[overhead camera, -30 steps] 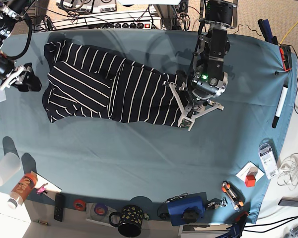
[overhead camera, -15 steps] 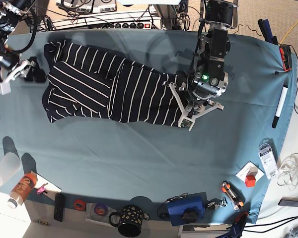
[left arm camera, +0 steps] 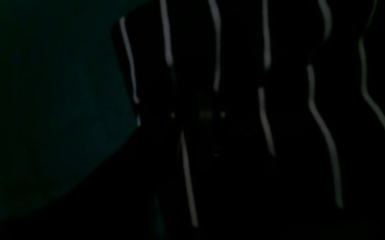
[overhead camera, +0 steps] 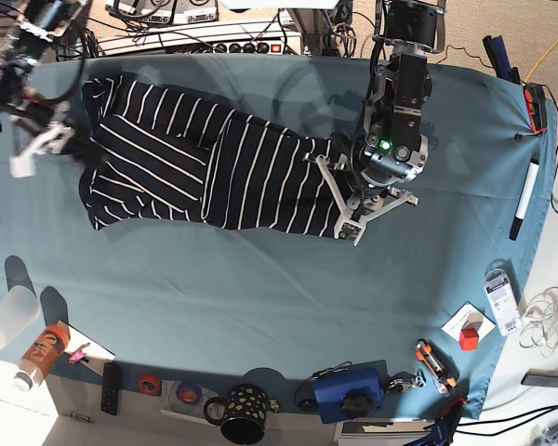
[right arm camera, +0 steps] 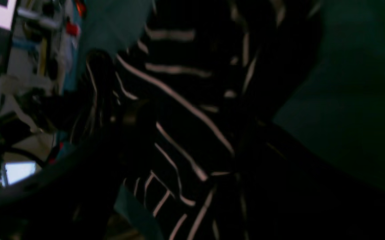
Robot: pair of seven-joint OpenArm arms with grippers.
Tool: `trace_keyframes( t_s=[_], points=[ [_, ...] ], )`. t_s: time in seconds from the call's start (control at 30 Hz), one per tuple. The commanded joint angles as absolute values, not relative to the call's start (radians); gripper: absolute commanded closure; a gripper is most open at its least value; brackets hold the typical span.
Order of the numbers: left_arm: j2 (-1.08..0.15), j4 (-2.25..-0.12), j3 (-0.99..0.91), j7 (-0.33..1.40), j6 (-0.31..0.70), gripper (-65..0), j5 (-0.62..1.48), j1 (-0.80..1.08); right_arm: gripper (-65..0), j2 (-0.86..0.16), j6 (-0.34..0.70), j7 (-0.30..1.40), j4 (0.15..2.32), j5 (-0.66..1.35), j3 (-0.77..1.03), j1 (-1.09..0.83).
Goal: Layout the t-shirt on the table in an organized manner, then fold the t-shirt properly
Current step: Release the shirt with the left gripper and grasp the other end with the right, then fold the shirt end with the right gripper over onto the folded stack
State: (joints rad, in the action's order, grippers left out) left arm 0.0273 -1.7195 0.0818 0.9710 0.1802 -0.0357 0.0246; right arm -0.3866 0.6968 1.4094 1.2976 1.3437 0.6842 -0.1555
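The picture is very dark. The striped t-shirt (left arm camera: 262, 116) fills the middle and right of the frame, with thin white stripes running wavy from top to bottom. The teal counter (left arm camera: 45, 110) shows at the left.

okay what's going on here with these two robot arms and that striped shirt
The two arms are working on laying out the t-shirt, which lies crumpled and partly doubled over on the table. The left gripper is down at one end of the shirt, apparently pinching the fabric. The right gripper, jaws open, is at the other end without holding anything. No folding yet.
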Motion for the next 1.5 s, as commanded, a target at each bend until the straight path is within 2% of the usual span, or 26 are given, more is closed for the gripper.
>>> trace_keyframes(
  t_s=[0.0,0.23,0.57,0.7,0.73,0.77,0.9,1.0,1.07,1.23,1.47],
  points=[
    [0.033,-1.732,0.083,0.978,0.185,-7.3,-0.022,0.017,-36.1,-0.401,0.698,1.396,1.311,1.352,0.674,-0.150],
    [0.033,-1.732,0.083,0.978,0.185,-7.3,-0.022,0.017,-36.1,-0.357,0.698,1.396,1.312,1.240,0.591,-0.149],
    [0.033,-1.733,0.083,0.979,0.185,-7.3,-0.022,0.017,-36.1,-0.357,0.698,1.396,1.312,1.123,0.380,-0.113],
    [0.033,-1.734,0.083,0.988,0.185,-7.3,-0.021,0.016,-35.9,-0.358,0.698,1.396,1.312,1.106,0.373,-0.092],
    [0.033,-1.738,0.083,0.995,0.185,-7.3,-0.021,0.016,-33.6,-0.358,0.698,1.396,1.313,1.101,0.381,-0.087],
    [0.033,-1.743,0.083,1.005,0.185,-7.3,-0.021,0.016,-28.4,-0.358,0.698,1.396,1.313,1.094,0.387,-0.080],
    [0.033,-1.768,0.083,1.026,0.185,-7.3,-0.004,0.016,0.0,-0.360,0.698,1.396,1.314,1.037,0.416,-0.036],
    [0.033,-1.787,0.083,1.063,0.199,-7.3,0.085,0.017,0.0,-0.380,0.698,1.396,1.314,0.936,0.427,-0.008],
    [0.033,-1.810,0.083,1.093,0.237,-7.3,0.147,0.017,0.0,-0.403,0.698,1.326,1.314,0.845,0.427,0.009],
    [0.033,-1.908,0.082,1.116,0.238,-7.3,0.243,0.020,0.0,-0.485,0.696,1.198,1.314,0.648,0.428,0.062],
    [0.033,-1.949,0.081,1.111,0.238,-7.3,0.292,0.034,0.0,-0.597,0.607,1.190,1.327,0.541,0.427,0.154]
  ],
)
